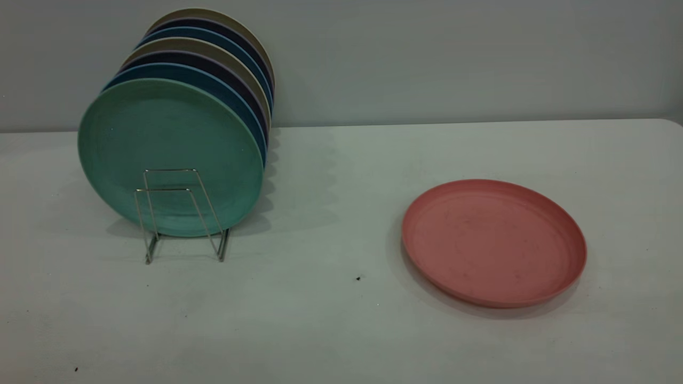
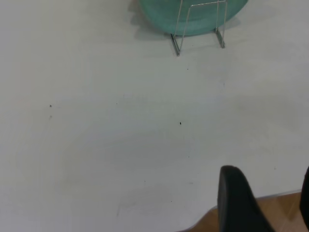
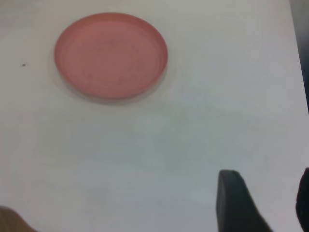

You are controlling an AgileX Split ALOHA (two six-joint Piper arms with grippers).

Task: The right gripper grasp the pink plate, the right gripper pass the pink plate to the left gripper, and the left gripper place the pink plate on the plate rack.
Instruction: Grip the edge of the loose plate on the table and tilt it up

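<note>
While nothing is grasped yet, the white table (image 1: 341,330) carries the plate rack (image 1: 181,213) near its far left edge, a teal plate (image 1: 171,144) foremost; the pink plate (image 1: 493,242) lies flat at right. The right gripper (image 3: 263,203) and left gripper (image 2: 265,203) hang spread apart, empty: every step remains.

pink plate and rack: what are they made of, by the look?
Pink plate: likely matte plastic; dull surface without glare, faint scuffs. Plate rack: thin metal wire, silvery with bright glints; bare or plated steel, cannot tell which.
</note>
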